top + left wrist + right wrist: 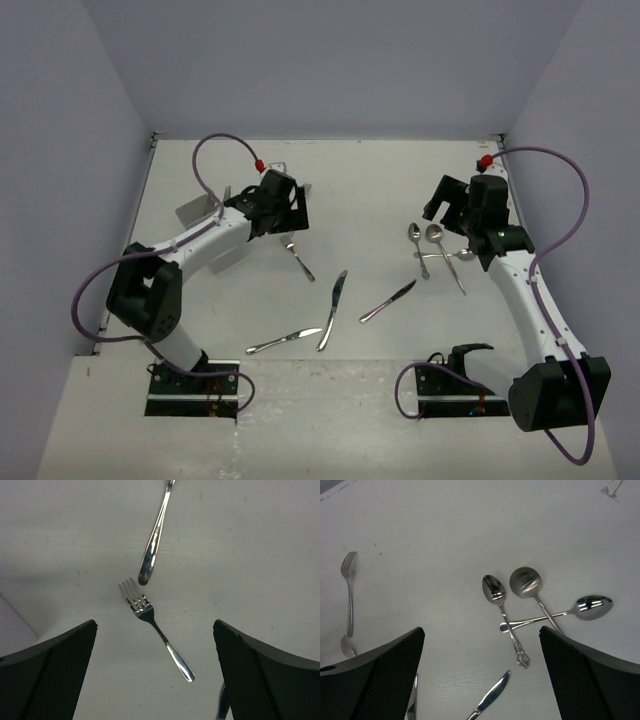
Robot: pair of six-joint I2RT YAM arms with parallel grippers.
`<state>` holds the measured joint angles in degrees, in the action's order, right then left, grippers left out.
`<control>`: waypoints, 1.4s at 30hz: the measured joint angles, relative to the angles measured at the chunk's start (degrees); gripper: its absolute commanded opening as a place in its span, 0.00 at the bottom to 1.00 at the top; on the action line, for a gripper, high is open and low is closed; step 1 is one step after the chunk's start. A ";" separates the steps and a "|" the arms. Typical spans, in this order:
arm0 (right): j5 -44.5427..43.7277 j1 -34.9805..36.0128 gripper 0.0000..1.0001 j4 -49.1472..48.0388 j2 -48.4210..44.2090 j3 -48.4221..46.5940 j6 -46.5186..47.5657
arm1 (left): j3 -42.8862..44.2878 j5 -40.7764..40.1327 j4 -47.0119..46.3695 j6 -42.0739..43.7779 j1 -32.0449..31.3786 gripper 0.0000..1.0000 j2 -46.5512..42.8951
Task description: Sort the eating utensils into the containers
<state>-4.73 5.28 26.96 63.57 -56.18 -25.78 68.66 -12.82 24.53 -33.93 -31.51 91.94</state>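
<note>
Silver fork [159, 632], slim and shiny, on white table [250, 555]; left fingers [50, 675], right fingers [375, 675] wide apart.

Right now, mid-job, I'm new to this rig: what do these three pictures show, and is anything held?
A left arm and a right arm, both white robots, are bolted at the table's near edge. The overhead picture looks down from behind them. The other two come from a camera on each wrist, and the dark wedges are that arm's own jaws. Both pairs stand open and hold nothing. The left wrist looks down on a fork, the right on three overlapping spoons. Three knives lie mid-table. The grey holder is partly hidden by the left arm.
</note>
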 measured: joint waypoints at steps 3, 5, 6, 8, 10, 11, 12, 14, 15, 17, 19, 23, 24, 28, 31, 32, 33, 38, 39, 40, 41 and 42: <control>-0.28 0.00 0.99 -0.02 0.00 0.31 -0.13 | 0.02 -1.51 3.26 -4.02 -0.33 0.98 4.50; -0.26 0.00 0.99 -0.02 0.00 0.57 -0.15 | 0.11 -1.81 4.33 -5.77 -0.48 0.97 7.61; -0.24 0.00 0.99 -0.02 0.00 0.72 -0.17 | 0.13 -1.88 4.76 -6.47 -0.52 0.95 9.31; -0.24 0.02 0.99 -0.02 0.00 1.03 -0.17 | 0.13 -1.75 5.33 -7.63 -0.57 0.94 11.82; -0.24 0.00 0.99 0.00 0.00 1.22 -0.17 | 0.13 -1.70 5.57 -8.61 -0.68 0.90 13.44; -0.24 0.00 0.99 0.00 0.00 1.25 -0.17 | 0.13 -1.70 5.53 -9.09 -0.79 0.87 14.08; -0.24 0.00 0.99 0.00 0.00 1.25 -0.17 | 0.15 -1.70 5.51 -9.46 -0.92 0.84 14.53; -0.24 0.00 0.99 -0.02 0.00 1.25 -0.17 | 0.59 -2.14 5.66 -10.29 -1.20 0.70 15.50; -0.24 0.00 0.99 -0.02 0.02 1.25 -0.17 | 0.85 -2.19 5.46 -10.58 -1.29 0.56 15.72; -0.24 0.00 0.99 -0.02 0.04 1.25 -0.17 | 1.22 -2.34 5.29 -11.45 -1.42 0.44 16.11; -0.24 0.00 0.99 -0.02 0.20 1.25 -0.20 | 1.27 -2.49 5.31 -12.15 -1.55 0.29 16.17; -0.24 0.00 0.99 -0.02 0.55 1.25 -0.28 | 1.16 -2.75 5.44 -12.61 -2.19 0.13 16.17; -0.24 0.00 0.99 -0.02 0.61 1.25 -0.31 | 1.05 -2.99 5.44 -12.59 -2.36 0.04 16.17; -0.22 0.00 0.99 -0.04 0.63 1.25 -0.35 | 0.87 -3.56 5.35 -12.81 -2.56 0.00 16.17; -0.22 0.00 0.99 -0.04 0.63 1.27 -0.37 | 0.79 -3.96 5.16 -11.93 -2.73 0.00 16.04; -0.24 0.00 0.99 -0.04 0.61 1.27 -0.37 | 0.28 -4.11 4.74 -11.23 -2.95 0.00 15.58; -0.22 0.00 0.99 -0.07 0.55 1.33 -0.37 | -0.59 -4.22 3.98 -9.92 -3.10 0.00 14.84; -0.22 0.00 0.99 -0.31 0.20 1.75 -0.46 | -7.43 -2.86 -2.93 -1.62 -4.20 0.00 3.76; -0.22 0.00 0.99 -0.44 0.04 1.92 -0.50 | -8.44 -2.34 -4.96 0.04 -4.28 0.00 0.96; -0.24 0.00 0.99 -0.44 -0.13 1.99 -0.52 | -9.53 -1.81 -7.45 2.45 -4.37 0.00 -2.47; -0.24 0.00 0.99 -0.50 -0.26 2.05 -0.55 | -10.32 -1.51 -9.70 4.63 -4.42 0.00 -5.90; -0.24 0.00 0.99 -0.52 -0.39 2.10 -0.55 | -10.67 -1.38 -11.67 6.49 -4.42 0.00 -8.66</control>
<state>-4.97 5.28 26.44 63.18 -54.08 -26.33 58.00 -14.20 12.86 -27.44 -35.92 83.29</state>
